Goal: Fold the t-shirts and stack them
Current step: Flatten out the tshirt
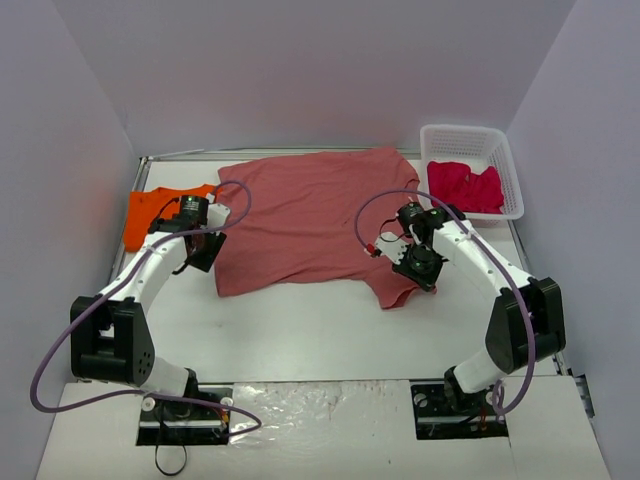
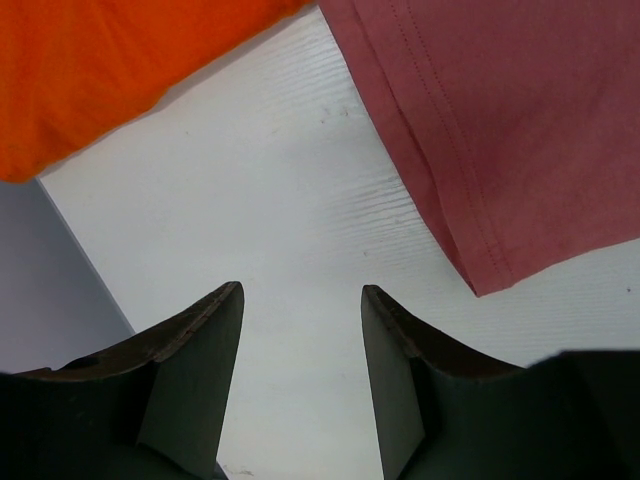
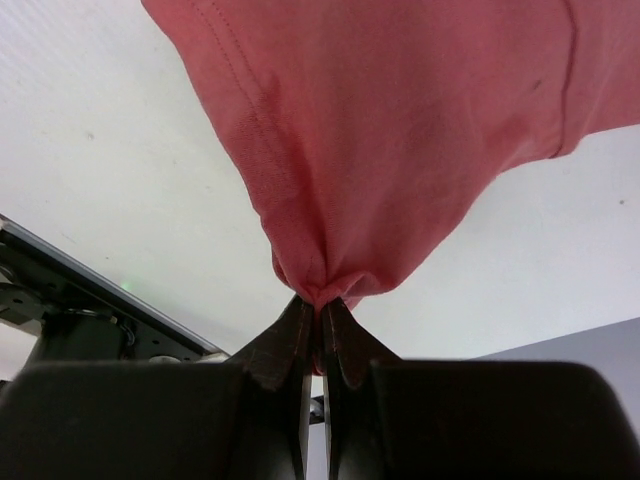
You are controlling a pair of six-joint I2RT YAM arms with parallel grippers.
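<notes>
Right wrist cam: the right gripper (image 3: 322, 305) is pinching a bunched fold of the brick-red t-shirt (image 3: 400, 130), its fingers (image 3: 290, 345) pressed together w/ only cloth btwn the tips. Fabric is fanning out and away from the pinch over the white table (image 3: 90, 150). I can't tell how far that bit is off the surface. A stitched hem is running along the left side of the gather.

Top external cam: I'm seeing that grip sitting at the shirt's near-right corner, by the sleeve. The rest of the brick-red tee is lying spread across the middle and back of the table, mostly flat w/ a few wrinkles. The orange t-shirt (image 1: 155, 212) is lying at the far left, just beside the brick-red one, w/ the left arm's wrist overlapping its right edge in this view. The crimson-pink t-shirt (image 1: 465, 187) is sitting crumpled in the white basket (image 1: 470, 133) at the far-right corner.

Left wrist cam: the left gripper (image 2: 300, 295) is hovering over bare table, its fingers standing roughly half apart, holding nothing and touching nothing. Orange cloth is showing top left and the brick-red hem corner top right, w/ a strip of table btwn them, both apart from the tips.
</notes>
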